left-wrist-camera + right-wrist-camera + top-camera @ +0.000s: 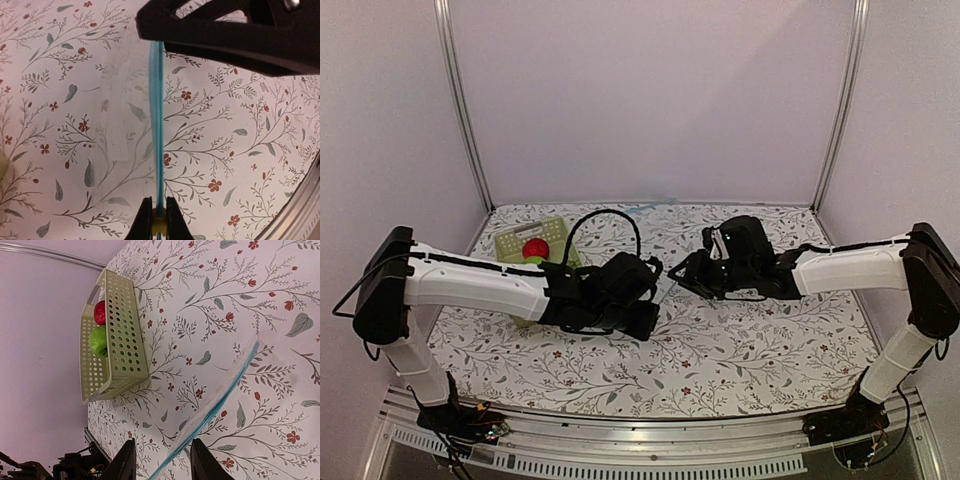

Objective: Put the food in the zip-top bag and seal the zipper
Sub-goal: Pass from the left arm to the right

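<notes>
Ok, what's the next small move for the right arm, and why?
Probably close the right fingers on the blue zipper. They stand open astride it, the left fingers pinch it, and the red apple and green apple sit in the basket, so the bag needs opening first.

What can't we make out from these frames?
The zip-top bag: top view, hidden under the left arm and right arm; in the wrist views its clear film blends into the cloth.
The zipper: sealed or open unclear; the left wrist view shows it edge-on, upper end behind the right tool.
The green apple: top view, mostly behind the left arm.
</notes>
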Available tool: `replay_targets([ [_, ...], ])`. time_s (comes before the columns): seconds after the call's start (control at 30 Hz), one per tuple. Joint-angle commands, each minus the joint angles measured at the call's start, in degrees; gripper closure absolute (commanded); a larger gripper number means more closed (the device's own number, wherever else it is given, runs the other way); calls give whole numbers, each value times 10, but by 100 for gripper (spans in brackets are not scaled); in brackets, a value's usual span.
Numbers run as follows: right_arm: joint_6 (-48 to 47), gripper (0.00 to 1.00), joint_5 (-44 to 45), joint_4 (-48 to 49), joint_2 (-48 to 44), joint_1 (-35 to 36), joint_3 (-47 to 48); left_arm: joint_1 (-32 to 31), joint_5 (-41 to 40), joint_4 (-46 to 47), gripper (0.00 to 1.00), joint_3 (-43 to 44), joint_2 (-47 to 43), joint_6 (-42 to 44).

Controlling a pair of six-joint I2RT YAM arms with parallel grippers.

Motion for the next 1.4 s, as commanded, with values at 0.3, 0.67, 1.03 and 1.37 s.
replay_targets([
  [0.3,-11,83,-12,1,30,3,28,7,20,27,100,-23,-21,5],
  [0.67,-7,69,0,-1,27,3,15,9,-3,11,100,-21,-21,-9],
  [1.03,-49,55,84,-96,-54,3,2,13,-15,13,100,-35,-35,-18],
  [1.37,-53,53,57,-95,-7,3,37,13,13,44,100,-45,-40,-12],
])
